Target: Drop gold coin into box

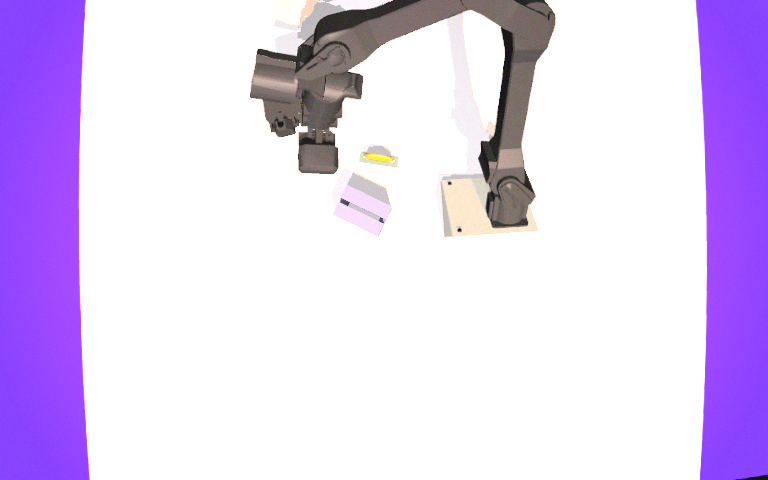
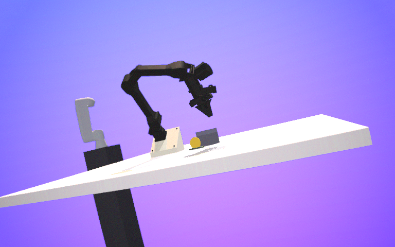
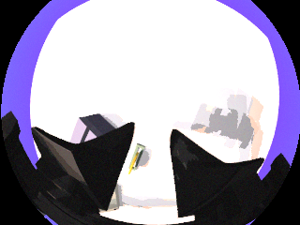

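The gold coin [image 1: 378,157] [image 2: 195,142] [image 3: 133,164] stands on its edge in the shallow green holder [image 1: 395,163] [image 3: 141,147]. The closed box [image 1: 353,217] [image 2: 211,139] [image 3: 99,121] stands beside the holder, lilac-lit on top in the top view and grey in the exterior view. Its narrow slot [image 1: 344,202] runs along the lid, at an angle to the coin. My gripper [image 1: 318,159] [image 2: 210,116] [image 3: 153,129] is partly open and empty, pointing down well above the table. In the wrist view, the coin shows in the gap between the fingers, far below them; the left finger hides part of the box.
The arm's cream base block [image 1: 467,206] [image 2: 170,142] stands to the right of the coin and box in the top view. The white table [image 2: 291,142] has a dark pedestal [image 2: 122,215] behind it. A grey bracket-like shape [image 2: 84,122] stands behind the table's edge.
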Robot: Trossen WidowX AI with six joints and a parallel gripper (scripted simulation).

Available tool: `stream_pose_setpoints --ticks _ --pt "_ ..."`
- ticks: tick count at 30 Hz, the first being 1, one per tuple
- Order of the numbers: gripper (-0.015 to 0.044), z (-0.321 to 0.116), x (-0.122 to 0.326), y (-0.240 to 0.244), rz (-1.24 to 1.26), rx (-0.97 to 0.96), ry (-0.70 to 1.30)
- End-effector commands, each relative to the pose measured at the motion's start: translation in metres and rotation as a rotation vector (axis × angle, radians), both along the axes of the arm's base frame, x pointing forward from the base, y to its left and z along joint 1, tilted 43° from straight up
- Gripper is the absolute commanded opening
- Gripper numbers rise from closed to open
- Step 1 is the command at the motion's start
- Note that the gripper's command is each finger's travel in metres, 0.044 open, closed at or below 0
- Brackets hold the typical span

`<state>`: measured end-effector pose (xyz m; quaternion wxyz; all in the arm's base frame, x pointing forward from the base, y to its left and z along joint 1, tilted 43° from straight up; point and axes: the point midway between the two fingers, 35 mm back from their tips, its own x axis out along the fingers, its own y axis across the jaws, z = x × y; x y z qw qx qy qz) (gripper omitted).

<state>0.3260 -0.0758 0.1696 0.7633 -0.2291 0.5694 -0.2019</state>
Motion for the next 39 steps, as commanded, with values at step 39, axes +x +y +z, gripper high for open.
stream_pose_setpoints --ticks 39 --pt "0.0161 -0.080 -0.101 -0.015 -0.295 -0.089 0.091"
